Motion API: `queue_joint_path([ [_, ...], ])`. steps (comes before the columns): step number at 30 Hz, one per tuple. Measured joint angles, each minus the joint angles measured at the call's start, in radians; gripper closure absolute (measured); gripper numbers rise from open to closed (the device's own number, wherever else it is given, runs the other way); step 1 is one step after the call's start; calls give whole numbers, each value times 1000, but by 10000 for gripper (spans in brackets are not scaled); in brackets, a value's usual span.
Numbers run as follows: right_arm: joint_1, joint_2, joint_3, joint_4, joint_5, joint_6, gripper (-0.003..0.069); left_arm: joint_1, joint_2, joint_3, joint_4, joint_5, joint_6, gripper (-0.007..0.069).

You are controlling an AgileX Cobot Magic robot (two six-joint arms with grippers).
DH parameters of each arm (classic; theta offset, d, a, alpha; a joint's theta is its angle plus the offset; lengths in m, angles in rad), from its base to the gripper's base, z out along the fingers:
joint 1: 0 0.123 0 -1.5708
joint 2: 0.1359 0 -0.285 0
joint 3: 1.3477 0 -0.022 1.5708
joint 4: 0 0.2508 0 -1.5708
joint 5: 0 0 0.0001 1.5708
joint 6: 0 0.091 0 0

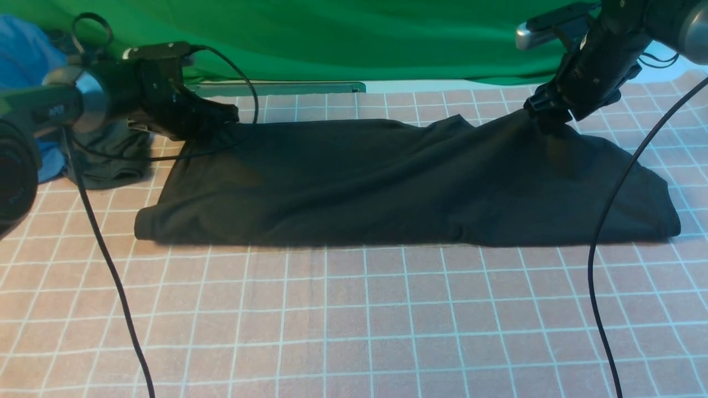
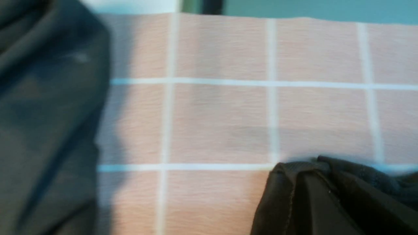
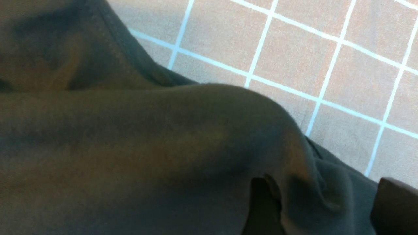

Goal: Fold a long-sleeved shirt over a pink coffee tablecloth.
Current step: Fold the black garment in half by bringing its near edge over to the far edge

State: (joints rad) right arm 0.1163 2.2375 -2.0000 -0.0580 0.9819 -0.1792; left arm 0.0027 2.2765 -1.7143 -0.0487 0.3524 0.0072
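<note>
The long-sleeved shirt (image 1: 387, 182) lies as a long black band across the pink coffee tablecloth (image 1: 354, 309); its print is hidden. My left gripper (image 1: 229, 117) sits low at the band's far left corner. In the left wrist view a hemmed fold of the shirt (image 2: 284, 195) wraps its dark finger, so it is shut on the fabric. My right gripper (image 1: 539, 113) holds the far right edge, which rises to it in a small peak. In the right wrist view the shirt (image 3: 163, 147) bunches between the fingers (image 3: 395, 205).
A smaller dark grey garment (image 1: 110, 157) and a blue garment (image 1: 25, 61) lie behind my left arm. A green cloth (image 1: 332, 38) hangs along the back. Black cables (image 1: 105, 249) (image 1: 603, 249) trail over the tablecloth in front of each arm.
</note>
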Motion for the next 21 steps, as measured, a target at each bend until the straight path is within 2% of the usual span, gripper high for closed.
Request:
queue_joint_path([
  [5,0,0,0,0,1,1,194,-4,-45,0,73,17,-16,597],
  [9,0,0,0,3,12,2,194,8,-90,0,164,25,-83,596],
  [21,0,0,0,3,55,3,195,54,-111,0,206,81,-165,591],
])
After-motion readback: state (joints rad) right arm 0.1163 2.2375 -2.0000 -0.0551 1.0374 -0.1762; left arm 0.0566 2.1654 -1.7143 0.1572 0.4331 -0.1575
